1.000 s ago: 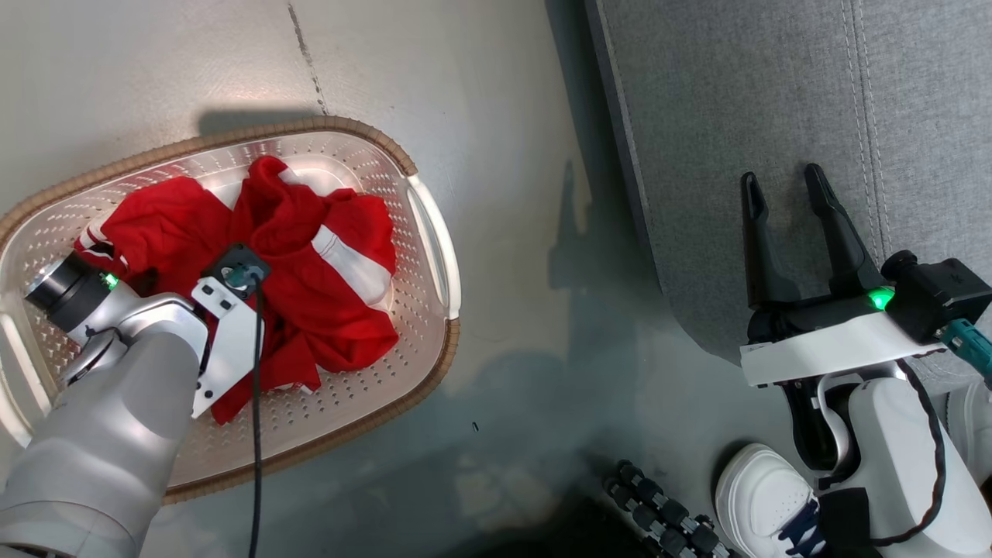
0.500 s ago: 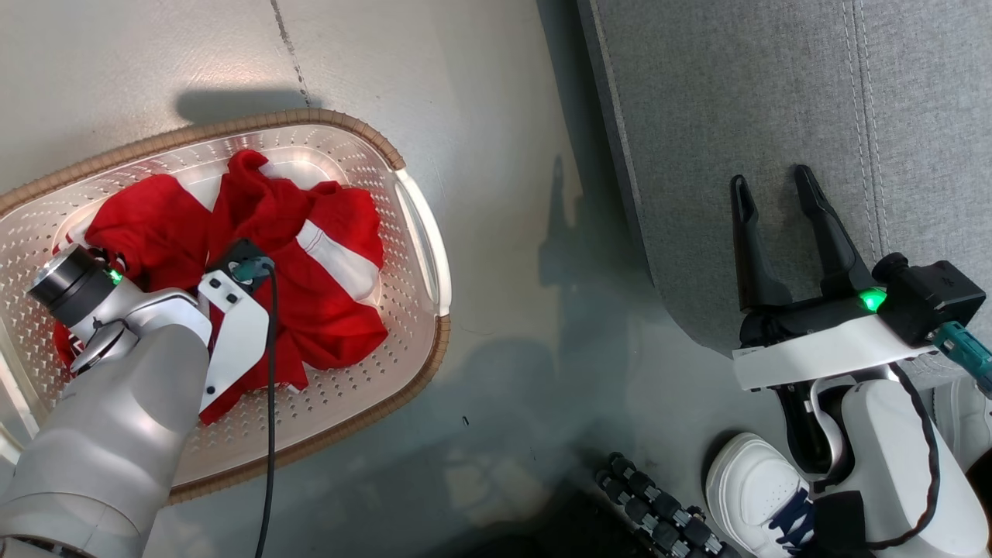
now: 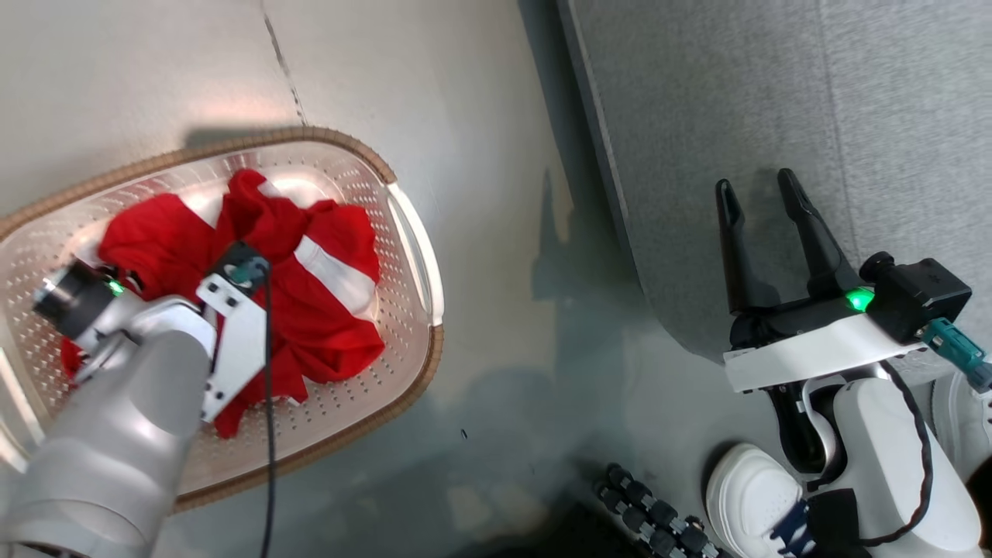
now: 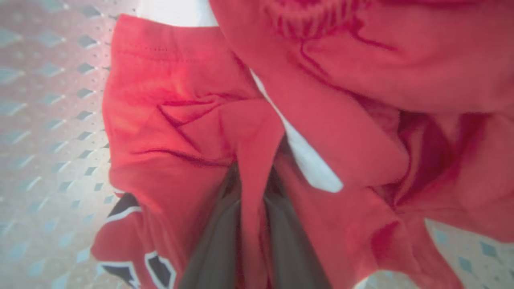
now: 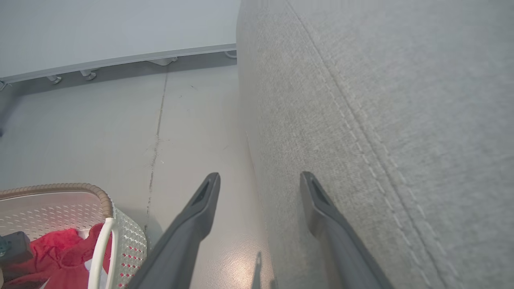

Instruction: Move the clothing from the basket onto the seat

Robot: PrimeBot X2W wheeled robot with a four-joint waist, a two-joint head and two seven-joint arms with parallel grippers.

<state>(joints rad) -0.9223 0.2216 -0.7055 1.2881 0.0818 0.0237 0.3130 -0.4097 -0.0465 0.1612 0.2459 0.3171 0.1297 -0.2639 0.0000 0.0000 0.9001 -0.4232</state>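
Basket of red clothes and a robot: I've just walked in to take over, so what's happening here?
The left gripper is down in the basket, shut on a fold of the red clothing. The clothing in view lies in the basket. The right gripper hangs open and empty over the edge of the grey seat.

floor (image 3: 480,155): glossy grey, one dark seam (image 5: 156,140) | wall (image 5: 100,28): pale, grey skirting strip (image 5: 120,60)

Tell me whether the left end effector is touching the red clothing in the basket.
Touching. The left wrist view shows the left end effector closed on a fold of the soft bright red fabric clothing, pinched between its dark fingers.
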